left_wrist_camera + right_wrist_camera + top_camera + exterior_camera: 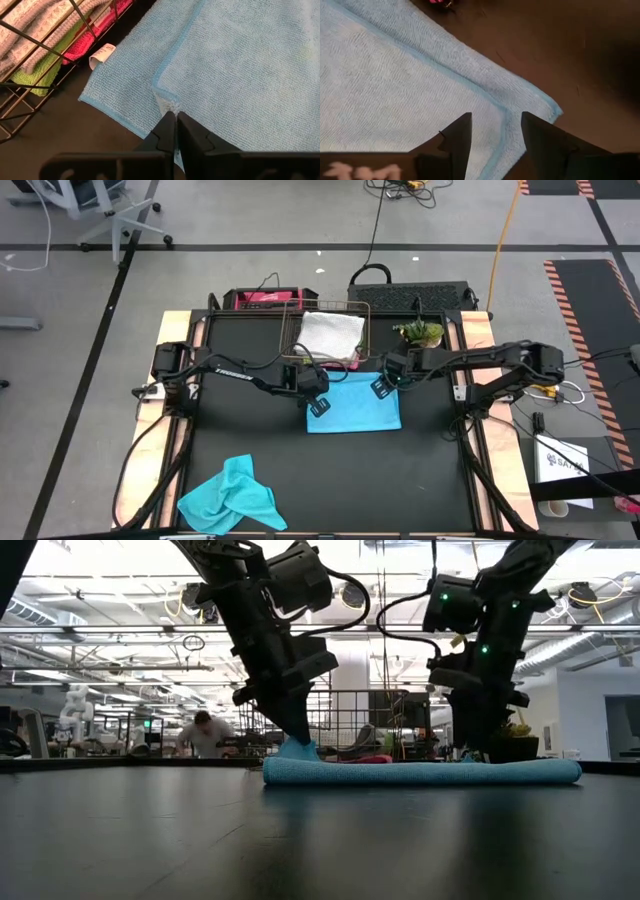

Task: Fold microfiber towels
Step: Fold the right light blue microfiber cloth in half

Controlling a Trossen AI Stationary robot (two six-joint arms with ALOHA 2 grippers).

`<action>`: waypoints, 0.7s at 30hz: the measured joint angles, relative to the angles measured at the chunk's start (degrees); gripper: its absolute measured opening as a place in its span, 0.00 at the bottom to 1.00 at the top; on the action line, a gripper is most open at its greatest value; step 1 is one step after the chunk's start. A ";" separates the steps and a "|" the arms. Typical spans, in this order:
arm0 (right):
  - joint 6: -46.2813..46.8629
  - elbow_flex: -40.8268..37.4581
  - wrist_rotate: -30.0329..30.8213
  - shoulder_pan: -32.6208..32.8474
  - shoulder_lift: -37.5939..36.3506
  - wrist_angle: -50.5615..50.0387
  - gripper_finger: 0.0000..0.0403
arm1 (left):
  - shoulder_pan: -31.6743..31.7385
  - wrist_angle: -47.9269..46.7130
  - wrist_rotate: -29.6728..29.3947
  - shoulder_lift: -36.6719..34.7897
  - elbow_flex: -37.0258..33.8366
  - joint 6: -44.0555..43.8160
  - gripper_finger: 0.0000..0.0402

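Observation:
A turquoise towel point(355, 405) lies folded flat at the table's middle, its upper layer set back from the lower one. My left gripper point(176, 117) is shut on the upper layer's corner at the towel's left side. My right gripper point(495, 132) stands open over the towel's far right corner point(547, 107), one finger on each side of the upper layer's hem. A second turquoise towel point(232, 498) lies crumpled near the table's near left corner. Folded grey, lime green and pink towels point(55, 45) sit in the wire basket point(330, 330). My left gripper pinches the corner of the towel's upper layer point(167, 100) between its two fingertips, coming steeply from above. That corner is drawn up into a small peak point(297, 750); the rest of the towel lies flat on the table. My right gripper: I cannot tell whether its fingertips touch the towel.
The copper wire basket stands just beyond the towel at the table's far side. A small potted plant point(420, 332) stands at the far right. Open dark tabletop lies toward the near edge. A person point(205, 732) shows in the room behind.

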 joint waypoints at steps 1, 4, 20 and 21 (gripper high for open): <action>-0.31 0.00 -0.03 -0.12 0.09 0.01 0.40 | 0.00 0.02 0.01 0.00 0.00 0.00 0.05; -0.33 -0.30 -0.24 -0.43 -0.03 0.37 0.40 | 0.00 0.02 0.02 0.00 0.00 0.00 0.02; 6.24 -9.39 -4.47 0.07 -0.24 11.61 0.36 | -0.25 0.00 1.77 0.00 0.00 -1.36 0.03; 6.77 -9.40 -4.49 0.30 -0.26 11.87 0.34 | -0.37 0.00 1.77 0.00 0.00 -1.82 0.04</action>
